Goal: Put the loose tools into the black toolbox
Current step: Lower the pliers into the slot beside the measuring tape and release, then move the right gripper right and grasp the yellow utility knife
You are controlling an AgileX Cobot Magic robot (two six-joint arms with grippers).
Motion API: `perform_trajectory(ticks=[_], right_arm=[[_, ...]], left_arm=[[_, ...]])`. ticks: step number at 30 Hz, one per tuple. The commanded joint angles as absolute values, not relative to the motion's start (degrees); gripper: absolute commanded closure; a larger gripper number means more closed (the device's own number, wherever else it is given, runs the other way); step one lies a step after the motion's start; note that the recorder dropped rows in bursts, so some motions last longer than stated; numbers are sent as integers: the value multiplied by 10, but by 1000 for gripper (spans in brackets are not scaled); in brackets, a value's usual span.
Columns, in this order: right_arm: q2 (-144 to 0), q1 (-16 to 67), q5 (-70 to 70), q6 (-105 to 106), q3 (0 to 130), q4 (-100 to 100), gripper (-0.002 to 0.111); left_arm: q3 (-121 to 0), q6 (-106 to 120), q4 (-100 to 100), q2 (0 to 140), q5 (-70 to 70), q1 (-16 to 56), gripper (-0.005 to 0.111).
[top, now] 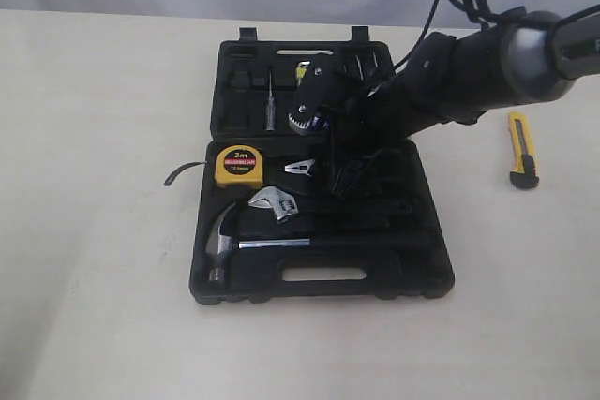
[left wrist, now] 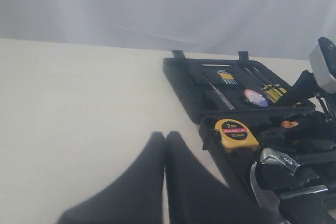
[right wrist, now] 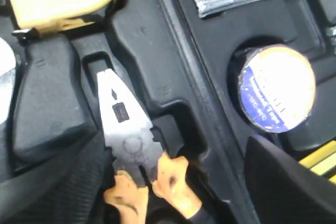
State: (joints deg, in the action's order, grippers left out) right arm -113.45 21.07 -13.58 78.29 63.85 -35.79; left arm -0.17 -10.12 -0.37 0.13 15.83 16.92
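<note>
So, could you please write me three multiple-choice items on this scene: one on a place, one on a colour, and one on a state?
1. Where does the yellow-and-black utility knife lie?
A. in the lid
B. on the beige table, beside the black plastic toolbox
C. on the floor

2. What colour are the handles of the grey-jawed pliers?
A. blue
B. orange
C. green

3. How is the left claw?
A. shut, empty
B. wide open
C. gripping a cloth

Answers: 1 B, it lies outside the case; 2 B, the right wrist view shows orange grips; 3 A, its fingers meet with nothing between.
</note>
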Motion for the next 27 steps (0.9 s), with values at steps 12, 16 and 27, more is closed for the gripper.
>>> perform_trajectory(ticks=[12,16,27], right_arm=[[-1029,3,-140,331,639,-362,61],[-1043,-116,-224,295,639,-352,50],[-1110,-139,-228,261,639,-284,49]], left_arm=[[0,-102,0,0,156,172,107],[0,-102,0,0,156,172,107],[0,-102,0,0,156,172,107]])
